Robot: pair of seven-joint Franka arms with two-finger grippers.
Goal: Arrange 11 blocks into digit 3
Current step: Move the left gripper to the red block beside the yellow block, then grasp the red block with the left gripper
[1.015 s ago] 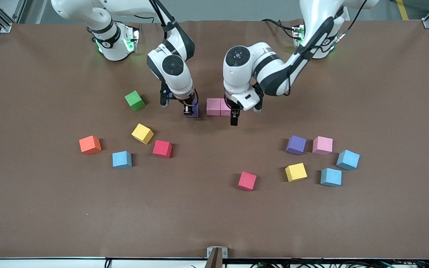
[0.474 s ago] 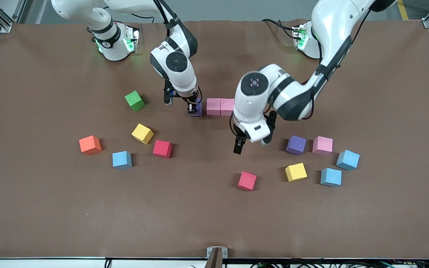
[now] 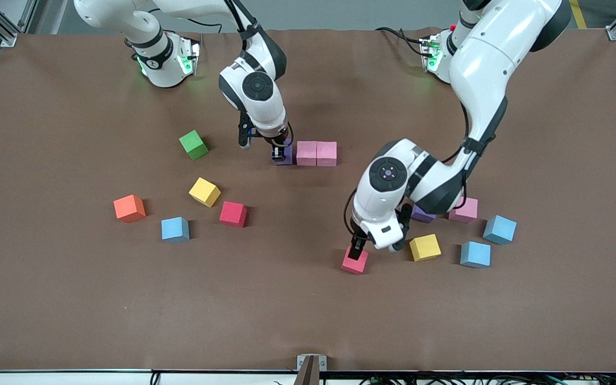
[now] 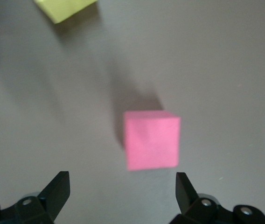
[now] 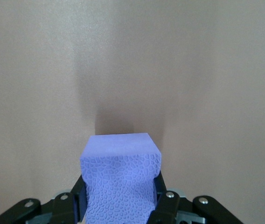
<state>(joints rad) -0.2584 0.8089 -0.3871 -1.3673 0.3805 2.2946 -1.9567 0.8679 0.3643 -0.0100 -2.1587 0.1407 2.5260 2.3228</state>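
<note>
Holding a purple cube (image 3: 285, 155), the right gripper (image 3: 280, 155) stands closed on it, low at the table (image 3: 46, 299), with the cube just beside the pink pair (image 3: 316, 153) at that pair's end toward the right arm. Its wrist view shows the purple foam (image 5: 121, 179) squeezed between both fingers (image 5: 159, 191).

Left gripper (image 3: 360, 248): fingers spread wide, holding nothing, poised over a red cube (image 3: 355, 261). Its wrist view shows that cube (image 4: 151, 139) lying between the two open fingertips (image 4: 58, 186), untouched.

Pink pair: two pink cubes touching side by side in a row, near the middle of the table.

Loose blocks toward the left arm's end:
- second purple cube (image 3: 423, 215), partly hidden by the left arm
- pink cube (image 3: 464, 210), beside that purple one
- yellow cube (image 3: 424, 247), just beside the left gripper, nearer the camera than the purple one
- blue cube (image 3: 499, 229)
- blue cube (image 3: 475, 254), nearer the camera than the other blue

Loose blocks toward the right arm's end:
- green cube (image 3: 193, 144), tilted, farthest of this group from the camera
- yellow cube (image 3: 205, 192), turned at an angle
- red cube (image 3: 233, 214), near that yellow one
- orange cube (image 3: 129, 208)
- blue cube (image 3: 175, 229), nearest the camera of this group

All loose blocks sit apart from one another on the brown table.
</note>
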